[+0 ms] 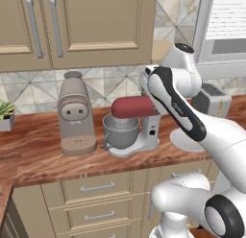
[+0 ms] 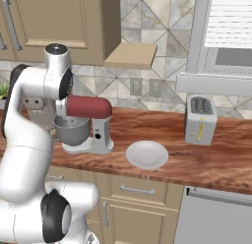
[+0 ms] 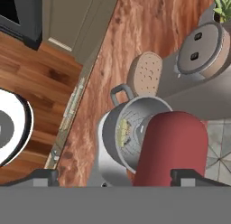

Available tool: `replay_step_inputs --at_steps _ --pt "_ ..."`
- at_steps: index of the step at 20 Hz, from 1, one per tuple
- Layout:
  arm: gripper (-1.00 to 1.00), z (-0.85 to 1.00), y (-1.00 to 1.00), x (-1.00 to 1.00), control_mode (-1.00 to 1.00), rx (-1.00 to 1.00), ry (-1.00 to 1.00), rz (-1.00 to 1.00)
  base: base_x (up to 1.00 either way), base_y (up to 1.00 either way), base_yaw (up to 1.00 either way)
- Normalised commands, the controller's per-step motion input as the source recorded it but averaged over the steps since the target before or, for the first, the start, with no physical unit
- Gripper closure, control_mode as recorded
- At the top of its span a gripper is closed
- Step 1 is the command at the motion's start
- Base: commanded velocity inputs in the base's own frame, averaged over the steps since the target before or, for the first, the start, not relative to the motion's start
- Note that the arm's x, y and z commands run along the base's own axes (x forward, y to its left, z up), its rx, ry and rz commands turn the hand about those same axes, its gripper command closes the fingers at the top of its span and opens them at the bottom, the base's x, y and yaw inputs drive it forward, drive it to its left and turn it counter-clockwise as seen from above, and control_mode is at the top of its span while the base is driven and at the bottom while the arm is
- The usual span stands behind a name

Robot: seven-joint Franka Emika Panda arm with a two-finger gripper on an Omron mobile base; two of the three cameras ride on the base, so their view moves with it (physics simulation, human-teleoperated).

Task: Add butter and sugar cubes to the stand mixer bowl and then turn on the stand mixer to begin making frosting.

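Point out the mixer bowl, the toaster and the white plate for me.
mixer bowl (image 1: 120,132), left base view, on its grey front wall.
toaster (image 2: 200,121), right base view, on its silver front face.
plate (image 2: 146,154), right base view, on its flat centre.

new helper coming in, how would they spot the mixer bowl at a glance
Start at the wooden counter under the cupboards, left of the toaster. Between the beige coffee machine and the white plate, the mixer bowl sits under the dark red mixer head: round grey metal with a side handle.
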Motion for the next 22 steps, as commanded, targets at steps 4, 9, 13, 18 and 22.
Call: replay_step_inputs --at_steps 4,9,13,18,22 --pt "-1.00 0.45 0.00 -0.37 -1.00 0.00 0.24 -0.10 0.00 0.00 0.00" --pt "-1.00 0.02 -0.08 -0.35 -1.00 0.00 0.16 -0.65 0.00 0.00 0.00" --pt "-1.00 -0.20 0.00 -0.10 -1.00 0.00 0.00 -0.98 0.00 0.00 0.00" --pt "-1.00 -0.32 -0.01 -0.14 -1.00 0.00 0.00 -0.94 0.00 0.00 0.00" --pt "-1.00 -0.38 -0.31 -0.05 -1.00 0.00 0.00 -0.87 0.00 0.00 0.00"
